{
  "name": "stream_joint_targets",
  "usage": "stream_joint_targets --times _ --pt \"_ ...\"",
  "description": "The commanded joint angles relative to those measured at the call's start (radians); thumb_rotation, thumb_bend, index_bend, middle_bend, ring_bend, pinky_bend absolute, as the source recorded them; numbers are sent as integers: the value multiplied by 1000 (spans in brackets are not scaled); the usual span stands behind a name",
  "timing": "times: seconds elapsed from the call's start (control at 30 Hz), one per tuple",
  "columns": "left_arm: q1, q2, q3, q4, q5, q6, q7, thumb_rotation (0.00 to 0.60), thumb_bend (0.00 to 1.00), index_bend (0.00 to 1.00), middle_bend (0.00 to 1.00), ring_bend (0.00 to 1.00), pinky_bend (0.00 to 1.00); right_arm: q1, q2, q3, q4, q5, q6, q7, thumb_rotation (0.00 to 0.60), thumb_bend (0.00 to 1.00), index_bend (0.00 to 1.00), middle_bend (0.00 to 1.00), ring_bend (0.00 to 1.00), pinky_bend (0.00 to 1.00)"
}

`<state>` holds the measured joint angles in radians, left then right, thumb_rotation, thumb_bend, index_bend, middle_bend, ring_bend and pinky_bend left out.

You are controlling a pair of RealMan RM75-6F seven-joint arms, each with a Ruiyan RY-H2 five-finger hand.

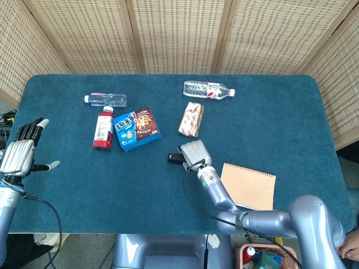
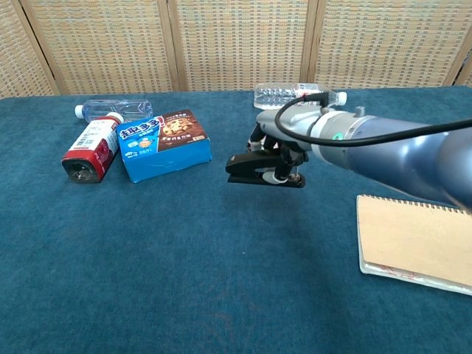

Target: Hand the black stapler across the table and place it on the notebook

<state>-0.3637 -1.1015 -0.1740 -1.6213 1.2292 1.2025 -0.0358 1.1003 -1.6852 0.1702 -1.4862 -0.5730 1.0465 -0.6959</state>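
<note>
My right hand point(image 1: 193, 153) point(image 2: 284, 147) grips the black stapler point(image 2: 258, 168) point(image 1: 174, 158) and holds it level, a little above the blue table point(image 1: 269, 117). The stapler's free end sticks out to the left of the fingers. The tan spiral notebook point(image 1: 247, 184) point(image 2: 417, 242) lies flat to the right of that hand, near the table's front edge. My left hand point(image 1: 19, 151) hovers over the table's left edge, fingers apart and holding nothing; the chest view does not show it.
A blue cookie box point(image 1: 136, 129) point(image 2: 164, 144), a red bottle point(image 1: 102, 128) point(image 2: 91, 147) and a clear bottle point(image 1: 106, 100) lie at the left. A snack packet point(image 1: 191, 119) and a water bottle point(image 1: 208, 89) point(image 2: 299, 96) lie behind the right hand.
</note>
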Motion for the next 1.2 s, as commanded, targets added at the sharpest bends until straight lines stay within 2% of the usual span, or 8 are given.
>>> stream_joint_targets --times 0.03,0.27,0.5,0.67,0.87,1.0,1.07,1.2 --pt "0 1 1 -3 4 0 -1 600 0 0 0 0 0 -72 107 -26 -123 -105 84 48 600 430 532 631 568 650" --pt "-2 -3 12 -13 23 -5 8 600 0 0 0 0 0 -235 272 -156 -271 -267 180 148 600 434 532 631 568 650" --pt "-1 -6 18 -25 39 1 15 600 0 0 0 0 0 -371 303 -286 -221 -426 205 264 600 434 532 631 568 650" --pt "-1 -7 20 -27 42 3 21 600 0 0 0 0 0 -429 271 -320 -148 -517 223 311 600 434 532 631 568 649" --pt "-2 -9 20 -28 40 2 24 600 0 0 0 0 0 -473 223 -317 -57 -565 221 352 600 434 532 631 568 641" --pt "-1 -8 19 -27 38 2 23 600 0 0 0 0 0 -491 213 -322 -9 -588 209 370 600 326 480 553 534 471" --pt "-1 -8 19 -28 37 1 24 600 0 0 0 0 0 -499 211 -325 16 -606 201 382 600 196 373 406 401 325" --pt "-2 -8 20 -30 37 0 26 600 0 0 0 0 0 -514 214 -320 36 -626 182 412 600 105 219 224 175 172"
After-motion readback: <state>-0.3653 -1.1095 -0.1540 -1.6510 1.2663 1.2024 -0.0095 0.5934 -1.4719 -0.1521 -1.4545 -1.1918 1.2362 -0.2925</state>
